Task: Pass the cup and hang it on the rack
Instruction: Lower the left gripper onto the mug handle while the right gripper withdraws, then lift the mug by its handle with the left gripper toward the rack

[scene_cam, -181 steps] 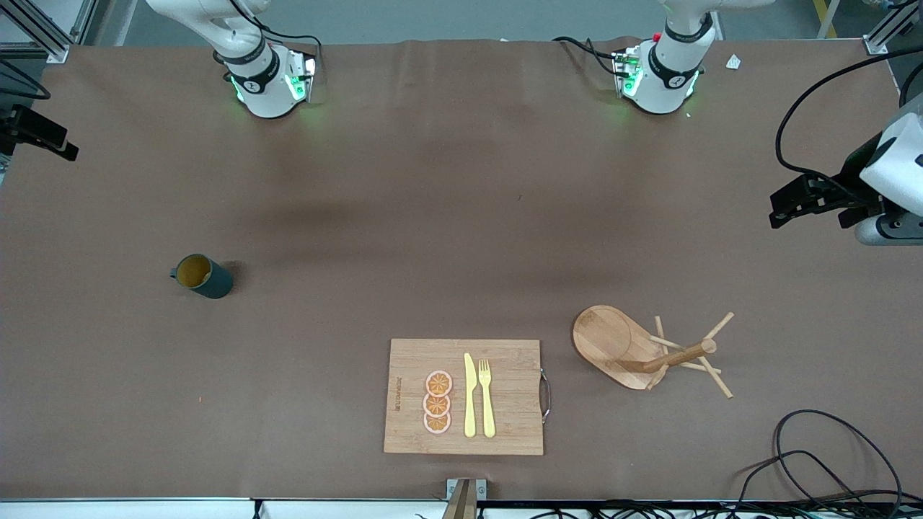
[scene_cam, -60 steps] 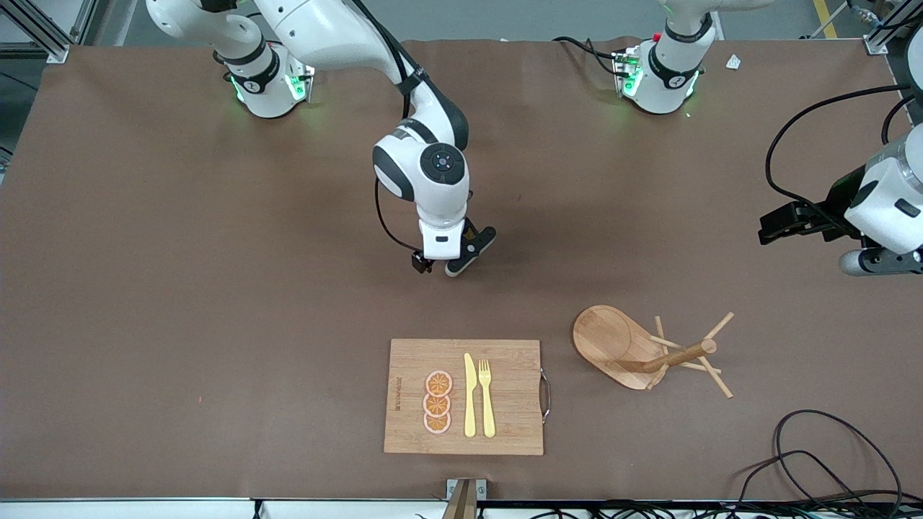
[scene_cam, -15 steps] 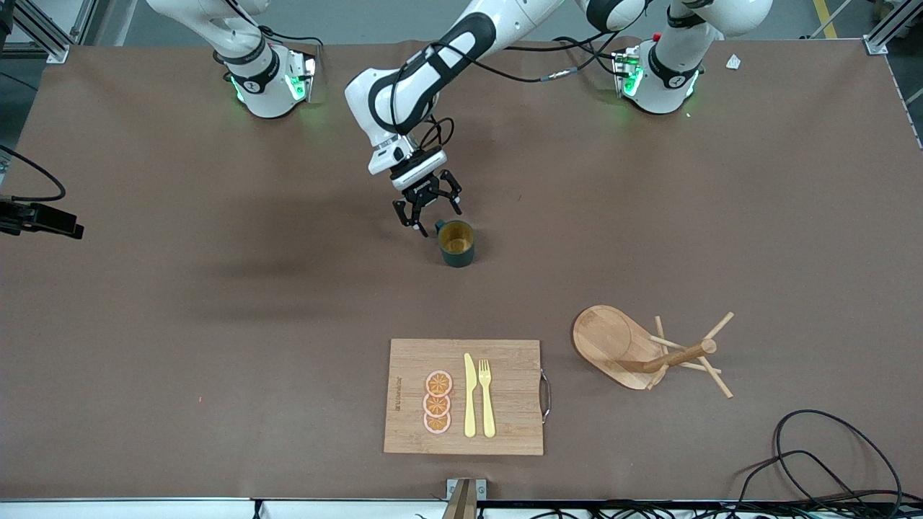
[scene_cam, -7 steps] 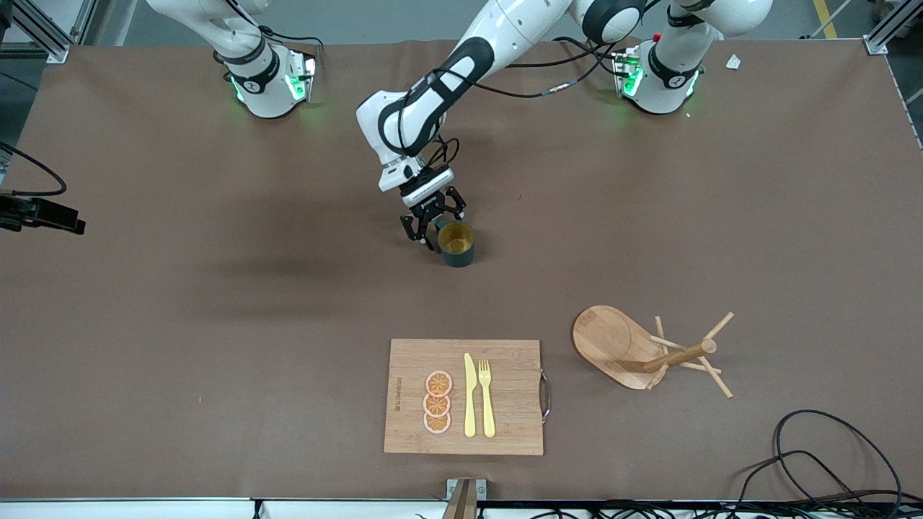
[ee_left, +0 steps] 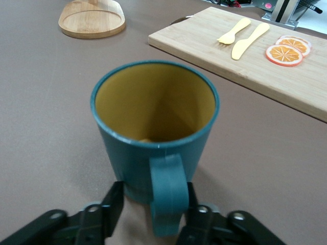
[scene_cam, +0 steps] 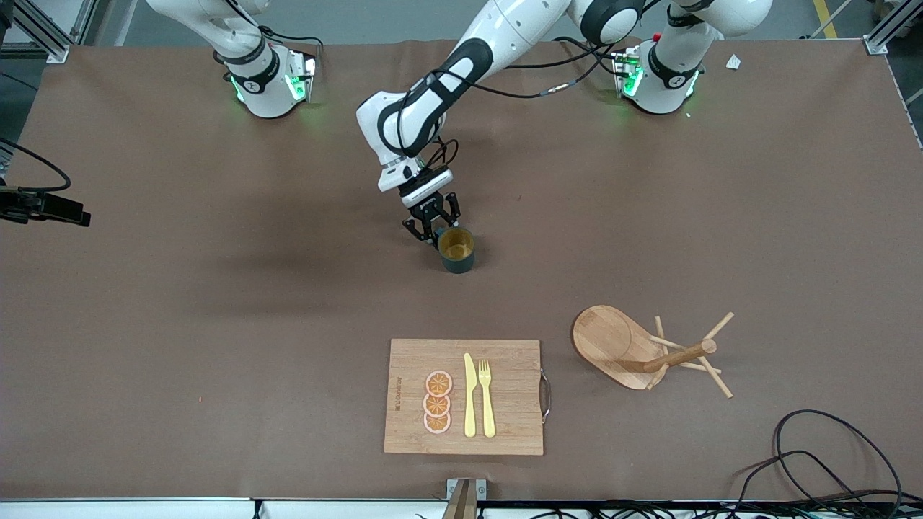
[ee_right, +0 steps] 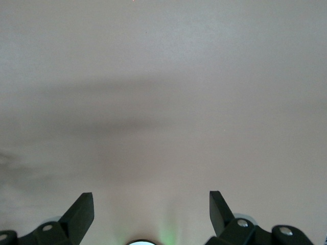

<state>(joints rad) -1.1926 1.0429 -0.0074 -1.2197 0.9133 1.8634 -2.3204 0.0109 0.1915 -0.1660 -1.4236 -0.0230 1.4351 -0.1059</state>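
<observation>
No writing is readable. The small dark teal mug (scene_cam: 456, 249) with its tan-yellow inside stands upright, its handle (ee_left: 167, 191) between the left gripper's closing fingers. The right gripper (ee_right: 148, 214) waits with fingers spread over bare table.

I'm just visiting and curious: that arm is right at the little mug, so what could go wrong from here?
The left gripper has its jaws around only the thin handle of the cup, so the cup might twist or slip when lifted. The rack has slim pegs, easy to miss or nudge. The right gripper waits, open.

Robotics lab, brown-covered table (scene_cam: 144, 346) sitting in aluminium framing (scene_cam: 29, 25), arm bases (scene_cam: 270, 83) glowing green, loose cables (scene_cam: 829, 454) trailing at edge
</observation>
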